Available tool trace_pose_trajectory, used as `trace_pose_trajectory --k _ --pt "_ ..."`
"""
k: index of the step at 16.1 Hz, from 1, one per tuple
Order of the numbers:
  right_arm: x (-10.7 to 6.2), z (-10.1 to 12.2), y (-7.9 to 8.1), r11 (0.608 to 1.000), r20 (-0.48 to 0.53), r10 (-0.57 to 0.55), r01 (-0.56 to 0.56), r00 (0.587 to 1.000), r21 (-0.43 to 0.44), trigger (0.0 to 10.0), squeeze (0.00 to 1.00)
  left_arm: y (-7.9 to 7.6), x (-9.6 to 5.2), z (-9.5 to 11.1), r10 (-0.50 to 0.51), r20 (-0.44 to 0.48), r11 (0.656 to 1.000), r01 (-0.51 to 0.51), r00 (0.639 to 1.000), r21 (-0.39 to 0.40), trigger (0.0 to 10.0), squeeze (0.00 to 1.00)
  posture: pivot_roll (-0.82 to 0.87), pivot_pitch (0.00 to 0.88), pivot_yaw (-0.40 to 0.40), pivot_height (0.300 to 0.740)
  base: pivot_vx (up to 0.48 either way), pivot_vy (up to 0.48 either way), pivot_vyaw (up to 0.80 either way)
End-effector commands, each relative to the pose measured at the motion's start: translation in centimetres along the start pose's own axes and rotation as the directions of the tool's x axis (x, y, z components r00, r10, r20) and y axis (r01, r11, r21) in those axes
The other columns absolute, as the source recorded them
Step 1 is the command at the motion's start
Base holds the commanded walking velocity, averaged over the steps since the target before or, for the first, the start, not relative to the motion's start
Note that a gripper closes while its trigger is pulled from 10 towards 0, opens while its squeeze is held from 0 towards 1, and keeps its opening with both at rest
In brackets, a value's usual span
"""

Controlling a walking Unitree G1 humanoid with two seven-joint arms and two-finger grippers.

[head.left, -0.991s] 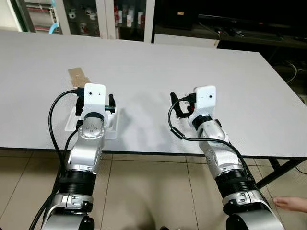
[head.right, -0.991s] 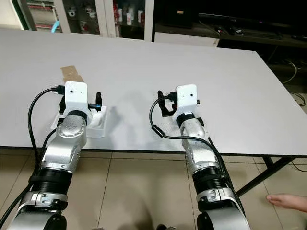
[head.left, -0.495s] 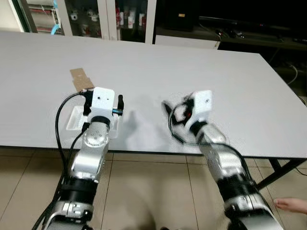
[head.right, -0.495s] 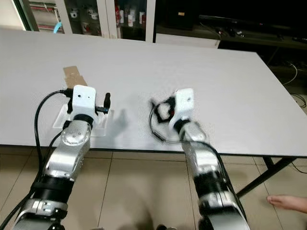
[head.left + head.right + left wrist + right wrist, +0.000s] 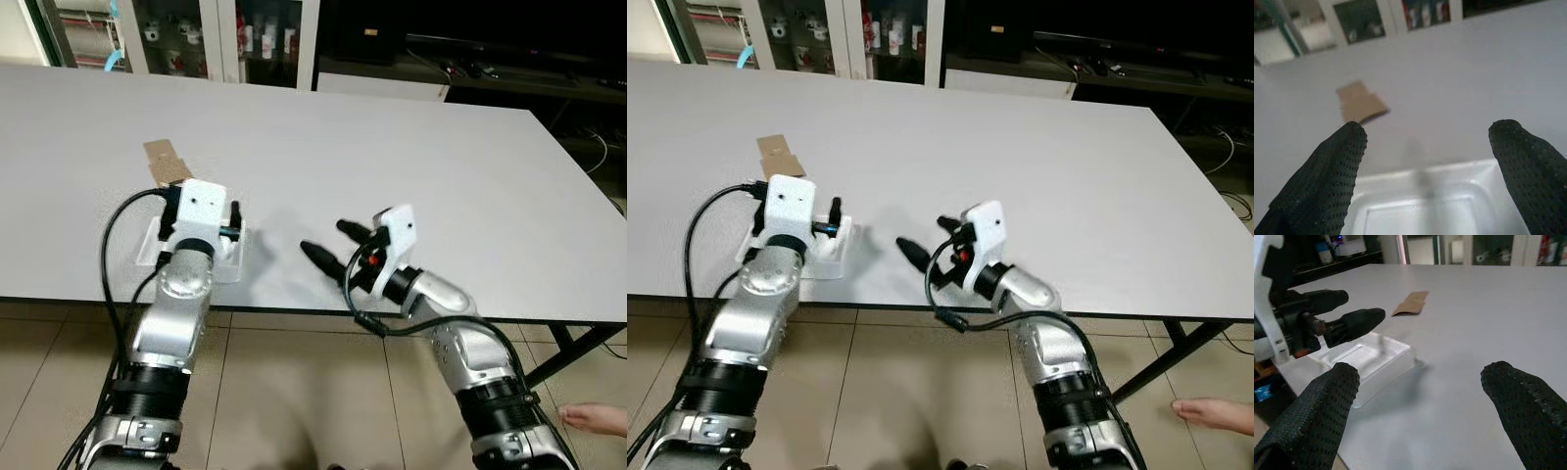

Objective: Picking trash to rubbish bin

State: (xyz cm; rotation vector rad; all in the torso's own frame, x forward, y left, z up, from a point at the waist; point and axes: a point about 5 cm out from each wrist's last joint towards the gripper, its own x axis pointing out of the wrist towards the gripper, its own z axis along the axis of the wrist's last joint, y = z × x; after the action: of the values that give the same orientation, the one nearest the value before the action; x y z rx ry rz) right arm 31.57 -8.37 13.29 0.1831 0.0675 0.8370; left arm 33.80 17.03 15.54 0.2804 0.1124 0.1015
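white table [image 5: 411, 147] ahead, tiled floor beneath its near edge. clear plastic tray [image 5: 157, 247] lying near the table's front edge on the left side, mostly hidden in the head views behind the left wrist. flat brown piece of cardboard [image 5: 164, 162] just beyond the tray, farther onto the table, apart from it. left gripper [image 5: 1425, 161] poised over the tray with fingers spread wide, one black fingertip [image 5: 1344, 147] to each side and the tray's rim and hollow between them, cardboard ahead; cannot tell whether the tips touch the plastic. right gripper [image 5: 333, 245] turned sideways over the table's front edge, pointing toward the left arm, jaws wide apart and holding nothing; well to the right of the tray and not touching it. in the right wrist view, tray and left fingers in front, cardboard behind them. glass-fronted cabinets [image 5: 235, 34] beyond the far edge of the table. part of a person's hand [image 5: 593, 418] low at the right, near the floor.
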Motion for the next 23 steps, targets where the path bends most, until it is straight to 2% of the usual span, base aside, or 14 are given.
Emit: trace_pose_trajectory --k 1,2,3,4,6,7,12,17,20,23 --pt "-0.2 0.3 0.1 1.0 0.013 0.012 -0.012 1.0 0.007 10.0 0.0 0.4 -0.3 0.1 0.01 -0.054 0.998 -0.013 0.998 -0.058 10.0 0.0 0.03 0.032 -0.08 0.74 0.0 0.0 0.0" --pt "-0.2 0.3 0.2 1.0 0.011 0.015 -0.015 1.0 0.01 10.0 0.0 0.5 -0.4 0.0 0.009 -0.084 0.996 -0.016 0.996 -0.093 10.0 0.0 0.03 0.032 -0.08 0.74 0.0 0.0 0.0" --pt "-0.2 0.4 0.3 1.0 0.008 0.021 -0.021 1.0 0.011 10.0 0.0 0.5 -0.5 -0.5 -0.005 -0.147 0.987 -0.019 0.989 -0.161 10.0 0.0 0.03 0.032 -0.08 0.74 0.0 0.0 0.0" --pt "-0.2 0.4 0.3 1.0 0.007 0.024 -0.024 1.0 0.012 10.0 0.0 0.5 -0.5 -0.9 -0.008 -0.182 0.983 -0.025 0.983 -0.181 10.0 0.0 0.03 0.031 -0.077 0.74 0.0 0.0 0.0" --pt "-0.2 0.5 0.4 1.0 0.006 0.029 -0.029 1.0 0.008 10.0 0.0 0.8 -1.0 -1.1 0.019 -0.266 0.985 -0.064 0.964 -0.162 10.0 0.0 0.03 0.031 -0.075 0.74 0.0 0.0 0.0" --pt "-0.4 0.6 0.5 0.999 0.007 0.031 -0.031 0.999 0.009 10.0 0.0 1.4 -1.3 -1.7 0.034 -0.316 0.979 -0.095 0.948 -0.182 10.0 0.0 0.03 0.034 -0.074 0.74 0.0 0.0 0.0" --pt "-0.3 0.4 0.6 0.999 -0.004 0.039 -0.039 0.999 0.008 10.0 0.0 3.2 -2.2 -1.5 0.09 -0.33 0.983 -0.137 0.94 -0.123 10.0 0.0 0.04 0.038 -0.077 0.74 0.0 0.0 0.0" --pt "-0.3 0.4 0.7 0.999 -0.008 0.041 -0.041 0.999 0.004 10.0 0.0 2.7 -2.9 -2.1 0.054 -0.392 0.983 -0.118 0.918 -0.14 10.0 0.0 0.04 0.033 -0.072 0.74 0.0 0.0 0.0" --pt "-0.2 0.3 0.8 0.999 -0.007 0.046 -0.046 0.999 0.007 10.0 0.0 4.2 -3.4 -1.3 0.14 -0.359 0.984 -0.17 0.923 -0.052 10.0 0.0 0.05 0.034 -0.073 0.74 0.0 0.0 0.0" --pt "0.0 0.2 1.0 0.999 -0.008 0.053 -0.052 0.999 0.011 10.0 0.0 4.7 -3.6 -1.1 0.157 -0.353 0.982 -0.183 0.922 -0.041 10.0 0.0 0.05 0.034 -0.076 0.74 0.0 0.0 0.0"
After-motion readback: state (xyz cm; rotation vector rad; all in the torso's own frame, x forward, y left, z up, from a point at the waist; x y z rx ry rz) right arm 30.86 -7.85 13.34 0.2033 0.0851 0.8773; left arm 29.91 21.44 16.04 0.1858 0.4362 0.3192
